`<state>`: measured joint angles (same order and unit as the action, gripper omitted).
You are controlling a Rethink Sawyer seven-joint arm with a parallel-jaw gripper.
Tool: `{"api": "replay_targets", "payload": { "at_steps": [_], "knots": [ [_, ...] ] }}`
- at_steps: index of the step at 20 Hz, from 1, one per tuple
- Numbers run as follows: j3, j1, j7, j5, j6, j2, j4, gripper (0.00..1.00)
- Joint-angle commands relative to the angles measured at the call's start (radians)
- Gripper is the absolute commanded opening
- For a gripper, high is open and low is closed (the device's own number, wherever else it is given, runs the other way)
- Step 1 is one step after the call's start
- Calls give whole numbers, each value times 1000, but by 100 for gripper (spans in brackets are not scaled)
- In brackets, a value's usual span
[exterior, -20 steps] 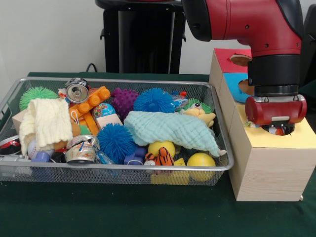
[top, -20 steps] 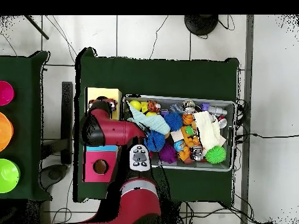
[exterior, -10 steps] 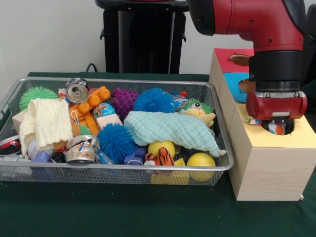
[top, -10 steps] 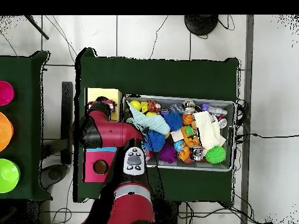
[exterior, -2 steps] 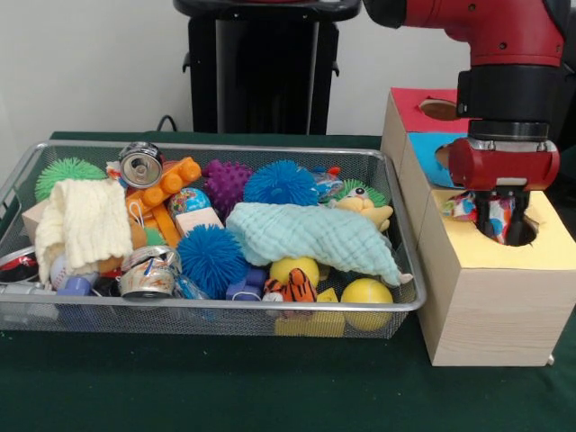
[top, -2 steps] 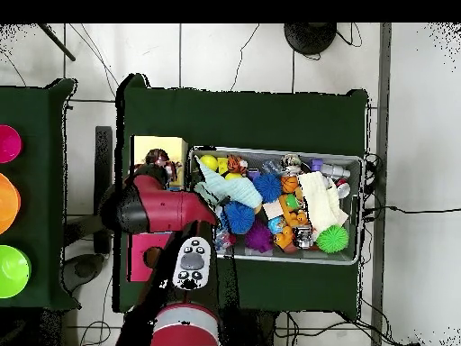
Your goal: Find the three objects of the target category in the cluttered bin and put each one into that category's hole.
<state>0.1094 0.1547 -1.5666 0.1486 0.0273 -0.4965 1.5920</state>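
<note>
Tool lifts over the yellow hole

Now the tool (exterior, -2 steps: 500,220) hangs above the round hole (exterior, -2 steps: 515,229) in the box's yellow section (exterior, -2 steps: 549,247), at the box's near end, its dark prongs slightly apart around a small red, white and blue patterned toy (exterior, -2 steps: 497,216). Since a second ago the arm (exterior, -2 steps: 504,81) has risen, exposing prongs and toy. Beside it, the wire bin (exterior, -2 steps: 396,306) holds the same clutter.

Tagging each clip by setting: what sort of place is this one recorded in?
Probably a robotics lab test cell, not a home. A green-covered table stands on a tiled floor with loose cables, holding a wire mesh bin of assorted toys and a wooden sorting box with colored holes.
</note>
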Motion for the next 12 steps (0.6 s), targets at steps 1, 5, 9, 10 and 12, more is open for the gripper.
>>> {"api": "replay_targets", "payload": {
  "at_steps": [1,5,9,10,12],
  "knots": [
    [34,-9,-175,2,148,25,104,0],
    [52,6,-177,7,177,21,96,0],
    [52,5,-173,7,184,19,93,0],
    [52,5,-172,7,187,18,93,0],
    [47,2,-172,7,187,23,94,0]
  ]
}}
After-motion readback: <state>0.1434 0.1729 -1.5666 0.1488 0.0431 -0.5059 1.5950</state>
